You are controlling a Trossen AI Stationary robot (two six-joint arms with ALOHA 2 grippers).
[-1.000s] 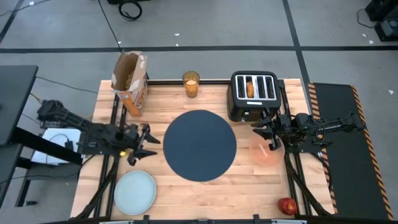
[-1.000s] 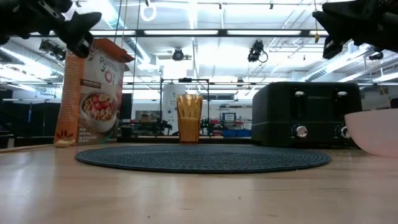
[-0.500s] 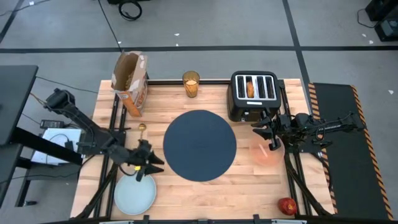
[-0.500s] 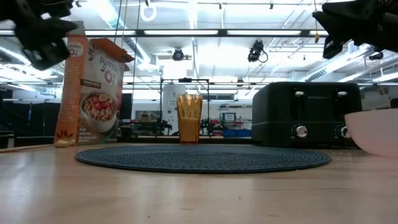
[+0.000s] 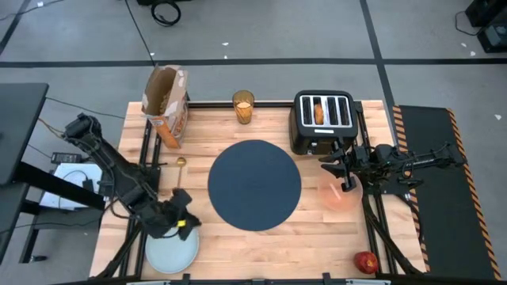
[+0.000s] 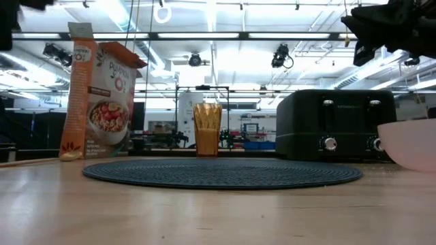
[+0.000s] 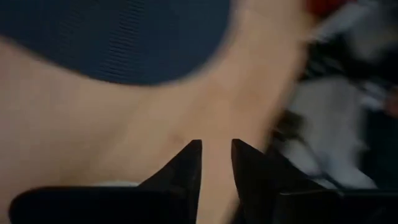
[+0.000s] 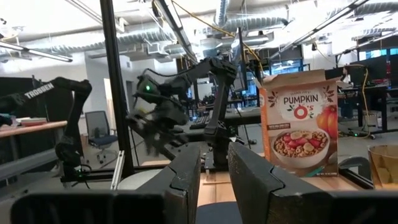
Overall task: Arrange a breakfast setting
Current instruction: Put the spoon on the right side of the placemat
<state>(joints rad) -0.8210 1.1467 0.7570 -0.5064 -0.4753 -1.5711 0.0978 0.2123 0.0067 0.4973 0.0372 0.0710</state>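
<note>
The dark-blue mat [image 5: 254, 184] lies mid-table. The pinkish bowl [image 5: 341, 195] stands right of it, and my right gripper [image 5: 342, 172] hangs part open above the bowl, touching nothing. The pale blue-green plate [image 5: 170, 247] lies at the near left. My left gripper [image 5: 184, 222] is part open over the plate's far rim, clear of it; the rim also shows in the left wrist view [image 7: 118, 184]. The gold spoon [image 5: 180, 168] lies left of the mat. The amber glass [image 5: 243, 107] stands at the far edge. The toast [image 5: 318, 112] sticks up from a toaster slot. The red apple [image 5: 365, 261] rests at the near right corner.
The black toaster [image 5: 323, 120] stands at the far right, just behind my right gripper. The cereal box [image 5: 167, 103] stands open at the far left. Bare wood lies between the plate and the mat and along the near edge.
My left gripper has swung from beside the mat's left edge toward the table's near edge and come over the plate, turning toward the near side. This uncovered the spoon. My right arm has kept still.
</note>
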